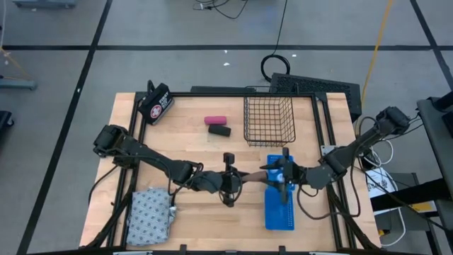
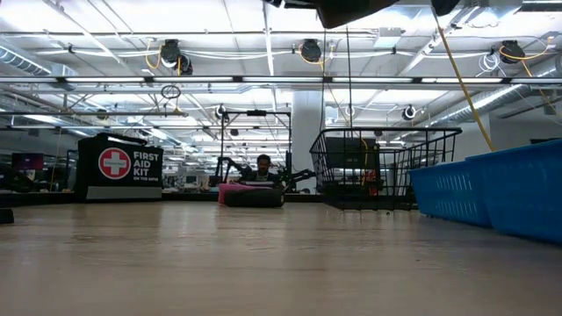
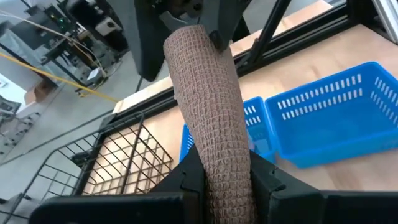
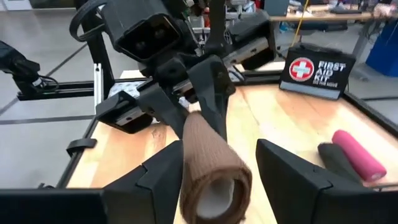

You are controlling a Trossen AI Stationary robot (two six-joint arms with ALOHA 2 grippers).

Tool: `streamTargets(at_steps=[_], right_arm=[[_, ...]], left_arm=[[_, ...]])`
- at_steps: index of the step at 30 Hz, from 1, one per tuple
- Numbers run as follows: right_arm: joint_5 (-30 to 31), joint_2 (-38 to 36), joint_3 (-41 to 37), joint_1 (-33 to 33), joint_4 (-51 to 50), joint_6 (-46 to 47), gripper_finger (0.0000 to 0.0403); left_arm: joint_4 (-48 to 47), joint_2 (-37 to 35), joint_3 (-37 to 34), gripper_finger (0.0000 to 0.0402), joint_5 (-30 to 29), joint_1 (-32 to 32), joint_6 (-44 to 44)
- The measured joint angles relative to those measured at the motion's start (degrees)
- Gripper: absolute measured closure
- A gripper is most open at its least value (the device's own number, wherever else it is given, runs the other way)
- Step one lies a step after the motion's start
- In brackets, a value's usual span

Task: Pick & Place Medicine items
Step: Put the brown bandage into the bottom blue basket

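The brown oblong roll hangs level in the air between my two grippers, left of the blue trays. My left gripper is shut on it. My right gripper is open, and its fingers stand on either side of the roll's other end. The pink piece and the black piece lie side by side on the table left of the wire basket. The grey-white patterned pouch lies flat at the near left corner. No white bottles show. My left gripper pinches the brown roll between its two fingers near one end, coming level from the table's left, fingers along the roll. The roll is lifted clear of the table and points level toward the right gripper. My right gripper: I cannot tell whether either finger touches the roll.
A black wire basket stands at the far middle. Two flat blue trays lie under and near the right gripper. The black first aid case stands at the far left corner. Bare wood lies between the pouch and the trays.
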Motion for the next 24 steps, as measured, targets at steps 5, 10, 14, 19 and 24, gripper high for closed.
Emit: streamTargets(at_steps=[5,10,14,19,24], right_arm=[[-1.75,-0.54,0.0,-0.07,-1.54,3.33,0.0203],[-4.13,-0.19,0.0,-0.08,-1.48,4.86,0.0213],[-4.27,-0.19,0.0,-0.08,-0.93,4.82,0.024],[-4.28,-0.19,-1.81,-0.06,2.44,3.4,0.031],[-4.14,-0.32,-4.22,-0.06,5.16,0.51,0.037]], left_arm=[[1.6,0.0,0.0,0.0343,-0.19,0.08,0.55],[1.85,0.0,0.0,0.0343,0.15,0.22,-1.36],[2.91,-0.02,0.0,0.0343,2.54,0.26,-2.58],[2.41,-0.06,0.0,0.0343,2.91,0.15,-3.73],[1.97,-0.05,0.0,0.0309,3.61,0.01,-13.03]])
